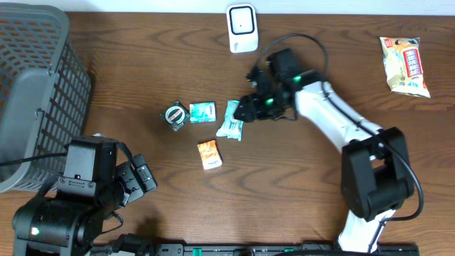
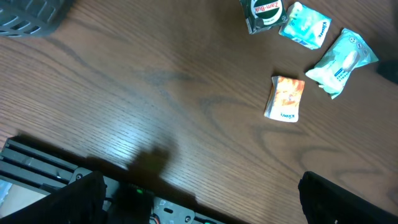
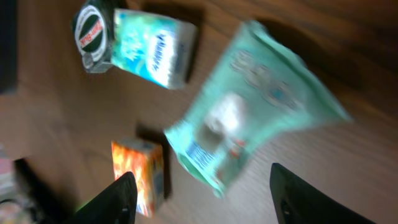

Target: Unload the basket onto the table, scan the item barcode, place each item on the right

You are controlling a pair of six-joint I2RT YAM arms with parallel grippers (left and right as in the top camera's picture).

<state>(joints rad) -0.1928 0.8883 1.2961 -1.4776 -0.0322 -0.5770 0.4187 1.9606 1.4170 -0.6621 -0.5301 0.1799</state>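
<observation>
A white barcode scanner [image 1: 242, 28] stands at the table's far edge. A pale green packet [image 1: 230, 119] [image 3: 255, 106] lies flat on the wood just left of my right gripper [image 1: 247, 108]. In the right wrist view that gripper [image 3: 205, 202] is partly open, its fingers [image 3: 115, 199] apart, and the packet rests ahead of them, untouched. Beside it lie a small teal packet [image 1: 202, 112], a dark green box [image 1: 175, 114] and an orange packet [image 1: 209, 153]. My left gripper [image 1: 140, 178] [image 2: 199, 208] stays open near the front left, holding nothing.
A grey mesh basket [image 1: 35, 85] fills the left side. A yellow snack bag [image 1: 405, 65] lies at the far right. A black rail [image 1: 249, 249] runs along the front edge.
</observation>
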